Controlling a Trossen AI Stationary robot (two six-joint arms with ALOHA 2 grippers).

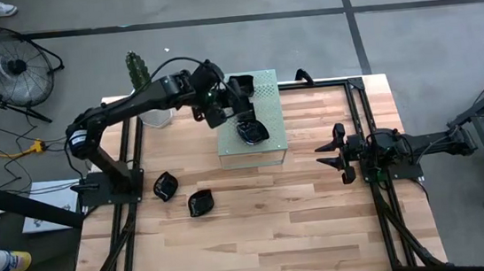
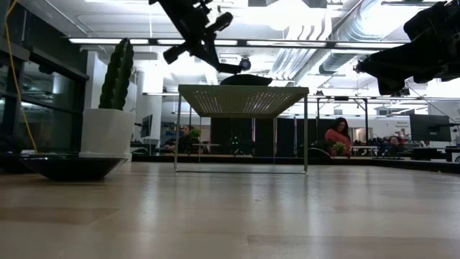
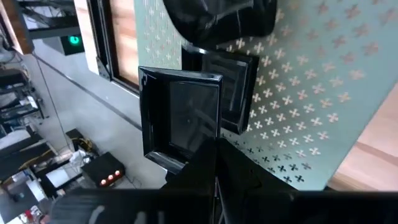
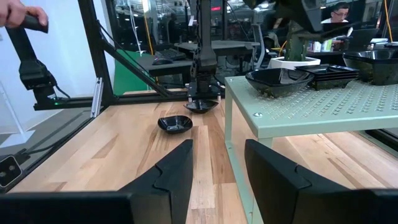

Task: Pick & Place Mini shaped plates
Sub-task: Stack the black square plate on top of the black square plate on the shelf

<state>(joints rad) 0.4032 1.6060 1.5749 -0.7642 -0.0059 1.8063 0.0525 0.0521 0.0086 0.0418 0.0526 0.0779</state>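
My left arm stretched out across the table, elbow bent, its wrist raised, left gripper (image 1: 237, 100) pointing down with fingers closed on a square plate (image 3: 180, 118), my right arm folded back at the right side, right gripper (image 1: 330, 154) parted, idle.

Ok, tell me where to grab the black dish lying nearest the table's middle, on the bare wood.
The dish lies flat and shallow, open side up, so I'd come straight down and pinch its raised rim, one finger inside, one outside. The right end effector is open and free.
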